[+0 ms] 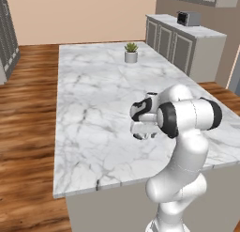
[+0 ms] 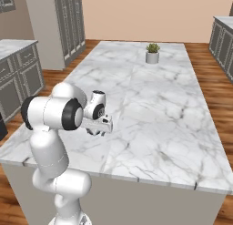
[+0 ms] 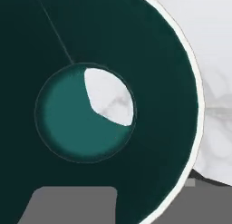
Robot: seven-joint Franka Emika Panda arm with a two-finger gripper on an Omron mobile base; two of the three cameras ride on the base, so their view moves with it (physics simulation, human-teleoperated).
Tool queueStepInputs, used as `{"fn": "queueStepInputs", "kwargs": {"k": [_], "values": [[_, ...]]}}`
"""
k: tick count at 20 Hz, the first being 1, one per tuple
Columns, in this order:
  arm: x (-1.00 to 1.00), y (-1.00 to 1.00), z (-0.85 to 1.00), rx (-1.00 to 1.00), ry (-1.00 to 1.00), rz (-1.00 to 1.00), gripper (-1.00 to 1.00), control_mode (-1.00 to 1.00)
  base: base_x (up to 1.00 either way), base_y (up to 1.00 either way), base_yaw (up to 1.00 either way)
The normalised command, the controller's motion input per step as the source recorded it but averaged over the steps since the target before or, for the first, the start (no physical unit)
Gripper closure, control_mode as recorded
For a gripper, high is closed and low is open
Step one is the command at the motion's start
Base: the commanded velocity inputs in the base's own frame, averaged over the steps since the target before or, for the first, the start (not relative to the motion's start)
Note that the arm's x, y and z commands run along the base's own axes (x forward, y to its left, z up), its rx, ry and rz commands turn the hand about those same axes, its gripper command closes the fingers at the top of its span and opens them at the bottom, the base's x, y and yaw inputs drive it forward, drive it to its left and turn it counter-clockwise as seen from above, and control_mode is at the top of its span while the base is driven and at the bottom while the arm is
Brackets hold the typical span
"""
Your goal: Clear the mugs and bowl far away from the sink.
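Note:
A white mug with a dark teal inside (image 3: 113,46) is seen from straight above and very close in the hand view. Its thin white rim (image 3: 195,82) curves down the right side, with marble beside it. My gripper (image 1: 143,134) (image 2: 98,128) points down, low over the near part of the marble island counter (image 1: 93,99). The hand hides the mug in both base views. My fingertips are visible at the bottom edge of the hand view; they are open, but I cannot tell whether they touch the mug. The bowl and the sink are out of view.
A small plant in a pale pot (image 1: 131,53) (image 2: 152,54) stands at the far end of the island. Grey cabinets with a toaster oven (image 1: 188,18) line the right wall. The counter's front edge (image 1: 117,184) lies nearer the camera than the hand. Wooden floor surrounds the island.

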Motion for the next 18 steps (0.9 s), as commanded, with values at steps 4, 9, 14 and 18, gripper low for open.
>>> {"fn": "queueStepInputs", "kwargs": {"k": [4,9,14,18], "values": [[-0.26,0.02,0.49,0.01,-0.14,-0.03,-1.00,-1.00,0.00,0.00,0.00],[-0.16,0.07,0.43,0.00,-0.09,0.00,-1.00,-1.00,0.00,0.00,0.00],[-0.05,0.00,0.23,0.00,-0.02,0.00,-1.00,-1.00,0.00,0.00,0.00],[-0.33,0.01,1.00,0.00,-0.01,-0.02,-1.00,-1.00,0.00,0.00,0.00]]}}
